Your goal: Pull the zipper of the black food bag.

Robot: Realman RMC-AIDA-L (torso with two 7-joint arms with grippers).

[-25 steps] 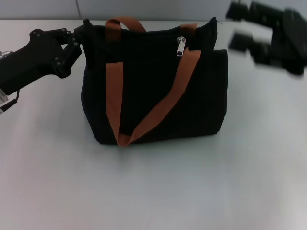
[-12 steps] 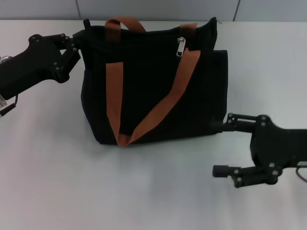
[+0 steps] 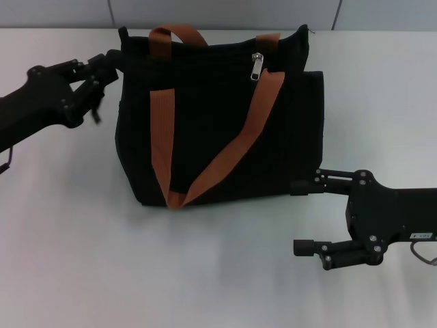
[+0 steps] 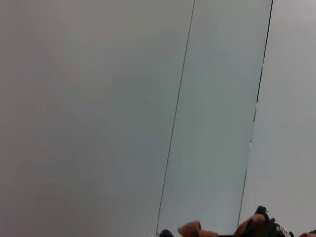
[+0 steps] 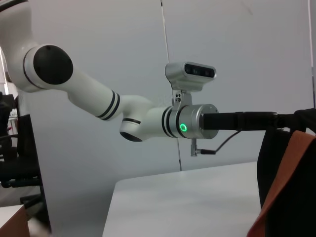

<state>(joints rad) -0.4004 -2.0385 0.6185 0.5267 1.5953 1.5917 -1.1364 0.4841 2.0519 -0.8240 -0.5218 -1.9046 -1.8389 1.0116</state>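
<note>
In the head view the black food bag (image 3: 215, 116) stands upright mid-tabletop (image 3: 205, 273), its zipper (image 3: 257, 66) hanging at the top edge, toward the right end. The left gripper (image 3: 109, 63) pinches the bag's upper left corner, fingers pressed onto the fabric. The right gripper (image 3: 300, 215) waits low beside the bag's lower right corner, fingers spread wide. To do the step well, the left gripper should probably let go of the corner and draw back while the right arm stays low.

The left wrist view shows mostly pale wall panels (image 4: 123, 98).

The right wrist view shows the left arm (image 5: 148, 121) reaching across a plain grey wall to the bag's edge.
</note>
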